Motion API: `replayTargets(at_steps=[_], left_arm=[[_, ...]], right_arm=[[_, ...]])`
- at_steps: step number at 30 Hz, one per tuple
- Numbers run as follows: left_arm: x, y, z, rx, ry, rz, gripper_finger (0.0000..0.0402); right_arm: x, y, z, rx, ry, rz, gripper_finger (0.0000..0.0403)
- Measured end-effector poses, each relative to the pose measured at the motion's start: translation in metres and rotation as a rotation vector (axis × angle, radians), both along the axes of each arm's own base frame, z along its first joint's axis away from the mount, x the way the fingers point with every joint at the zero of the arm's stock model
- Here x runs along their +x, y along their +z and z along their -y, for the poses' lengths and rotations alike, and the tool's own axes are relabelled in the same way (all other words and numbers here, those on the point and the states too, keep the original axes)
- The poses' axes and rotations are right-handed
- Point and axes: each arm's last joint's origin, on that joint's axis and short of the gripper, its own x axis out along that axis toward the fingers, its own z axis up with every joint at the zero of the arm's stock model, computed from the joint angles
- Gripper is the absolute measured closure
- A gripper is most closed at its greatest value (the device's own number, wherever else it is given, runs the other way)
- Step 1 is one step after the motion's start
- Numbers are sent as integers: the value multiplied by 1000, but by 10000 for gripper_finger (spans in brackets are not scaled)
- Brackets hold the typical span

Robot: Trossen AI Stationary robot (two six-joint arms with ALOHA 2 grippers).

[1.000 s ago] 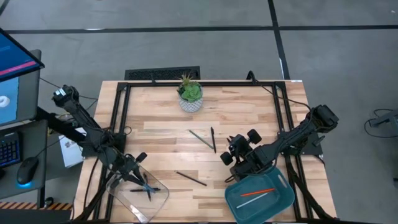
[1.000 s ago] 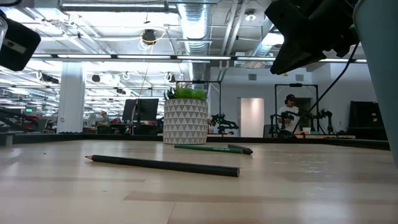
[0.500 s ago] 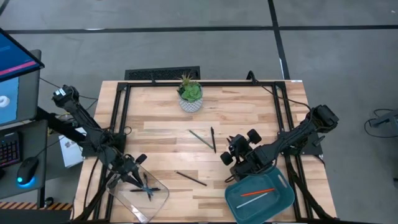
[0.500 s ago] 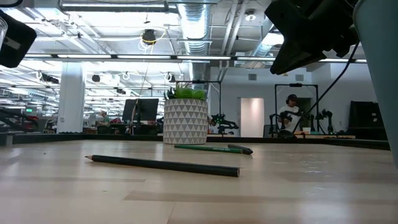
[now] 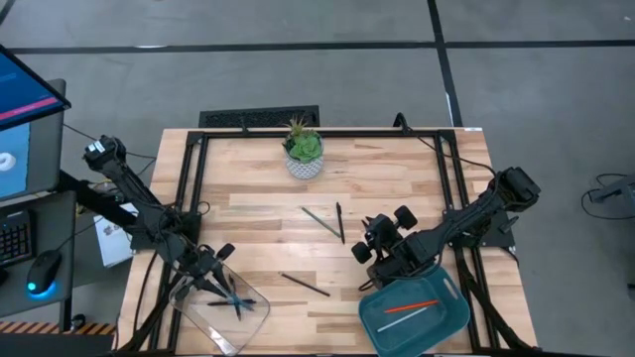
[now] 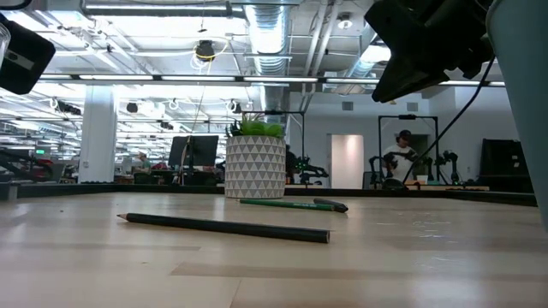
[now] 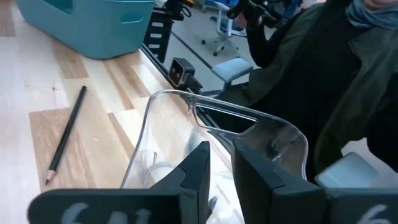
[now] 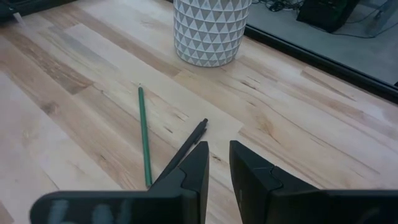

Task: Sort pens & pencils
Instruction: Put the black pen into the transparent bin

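Note:
Three sticks lie flat on the wooden table: a green pencil (image 5: 317, 219) (image 8: 144, 134), a black pen (image 5: 339, 220) (image 8: 186, 149) and a dark pencil (image 5: 303, 285) (image 7: 65, 137) (image 6: 223, 227). A few dark and blue pens (image 5: 234, 297) lie in a clear tray (image 5: 220, 315) (image 7: 217, 121). An orange-red stick (image 5: 409, 306) and a pale one lie in a teal bin (image 5: 451, 315). My left gripper (image 5: 218, 286) (image 7: 221, 152) hovers over the clear tray, slightly open and empty. My right gripper (image 5: 363, 248) (image 8: 217, 149) is partly open and hangs just right of the black pen.
A potted plant in a white patterned pot (image 5: 304, 154) (image 6: 255, 167) stands near the far edge. A black frame (image 5: 193, 169) runs around the tabletop. A person in a dark jacket (image 7: 323, 81) sits close beyond the table's near edge by the clear tray.

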Motion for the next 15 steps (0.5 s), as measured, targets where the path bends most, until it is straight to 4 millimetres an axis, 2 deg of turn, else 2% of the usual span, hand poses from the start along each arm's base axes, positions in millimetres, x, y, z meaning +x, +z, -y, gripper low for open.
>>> replayTargets(at_steps=[10,15], left_arm=[[0,0,0,-5,6,-5,343],[4,3,-4,0,161,37,343]], right_arm=[[0,0,0,0,0,0,316],[0,0,0,0,0,0,316]])
